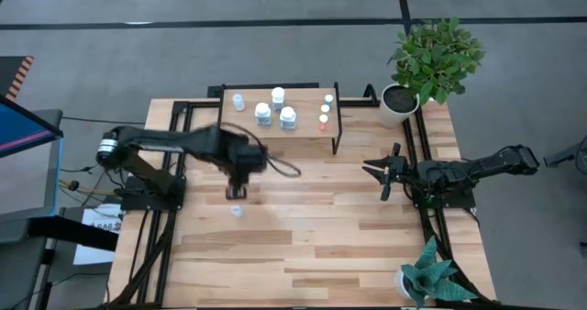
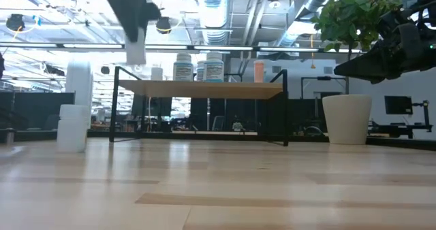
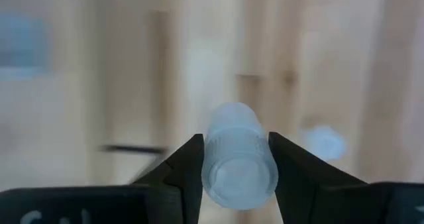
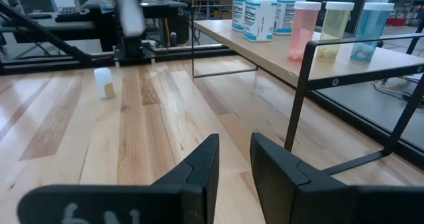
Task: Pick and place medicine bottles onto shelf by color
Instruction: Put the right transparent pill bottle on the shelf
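A small pale-blue medicine bottle [image 3: 238,161] hangs above the table in my left gripper [image 1: 237,192], which is shut on it left of the table's middle, in front of the shelf [image 1: 280,110]. The shelf's wooden top carries a pale-blue bottle [image 1: 238,101], three larger white bottles [image 1: 278,96] and three tiny tinted ones [image 1: 324,111], all standing on their bases. One more small bottle [image 1: 237,211] stands on the table just nearer than my left gripper. My right gripper [image 1: 374,169] waits partly open at the right side, pointing level toward the table's left. My left gripper pinches the pale-blue bottle's two opposite sides [image 3: 211,159] between its two fingers. The fingers come from above, pointing down. The bottle hangs roughly upright below them [image 2: 136,53], lifted clear of the table.
A white pot with a leafy plant [image 1: 399,104] stands at the far right corner by the shelf's right end, and a second potted plant [image 1: 417,281] at the near right corner. Black frame rails [image 1: 424,154] run along the table's sides.
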Robot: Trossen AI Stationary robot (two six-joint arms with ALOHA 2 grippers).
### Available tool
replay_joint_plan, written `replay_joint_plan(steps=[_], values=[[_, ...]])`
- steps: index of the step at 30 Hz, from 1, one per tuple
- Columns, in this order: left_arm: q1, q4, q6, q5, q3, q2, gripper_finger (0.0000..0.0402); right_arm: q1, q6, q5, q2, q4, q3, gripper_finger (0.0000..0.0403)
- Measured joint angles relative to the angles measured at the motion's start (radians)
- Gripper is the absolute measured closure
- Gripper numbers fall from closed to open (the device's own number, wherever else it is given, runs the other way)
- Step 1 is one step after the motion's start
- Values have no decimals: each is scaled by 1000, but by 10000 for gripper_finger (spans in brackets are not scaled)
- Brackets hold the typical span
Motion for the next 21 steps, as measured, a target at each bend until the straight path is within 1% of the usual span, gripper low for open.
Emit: replay_joint_plan(steps=[4, 6, 8, 13, 16, 21], values=[[140, -123, 96, -73, 161, 2, 289, 0, 0, 0, 0, 0, 0, 294], [216, -143, 147, -75, 227, 19, 294, 0, 0, 0, 0, 0, 0, 294], [283, -157, 190, -72, 265, 41, 294, 0, 0, 0, 0, 0, 0, 294], [432, -177, 276, -11, 284, 87, 278, 0, 0, 0, 0, 0, 0, 294], [488, -179, 315, 14, 284, 116, 278, 0, 0, 0, 0, 0, 0, 294], [547, -179, 365, 55, 284, 159, 288, 0, 0, 0, 0, 0, 0, 294]])
